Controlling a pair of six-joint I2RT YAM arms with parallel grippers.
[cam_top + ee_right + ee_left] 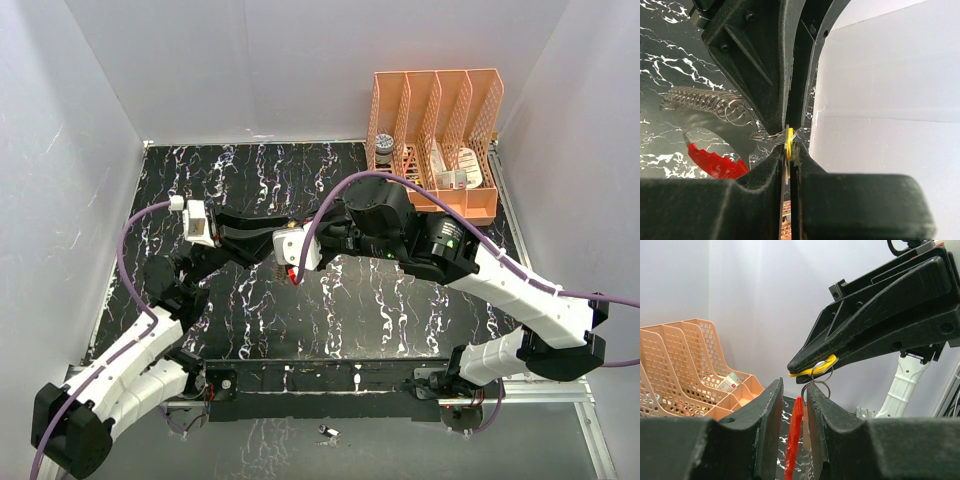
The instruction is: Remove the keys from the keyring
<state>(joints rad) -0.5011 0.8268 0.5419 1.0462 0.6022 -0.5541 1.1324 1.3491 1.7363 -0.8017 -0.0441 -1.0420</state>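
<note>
My right gripper [790,150] is shut on the yellow key [789,137], which shows edge-on between its pads. The same gripper [800,371] reaches in from the upper right of the left wrist view, pinching the yellow key [816,367]. A silver keyring [821,385] hangs from it, touching the tip of one finger of my left gripper [794,390]. The red key [794,440] dangles in the narrow gap between the left jaws, with table showing beside it. A string of wire rings [705,102] trails off the keyring [765,135]. Both grippers meet above mid-table [283,250].
An orange slotted organizer [440,150] stands at the back right with a bottle [384,150] and small boxes in it; it also shows in the left wrist view [685,375]. White walls enclose the black marbled table [400,310]. A small metal item [327,432] lies near the front rail.
</note>
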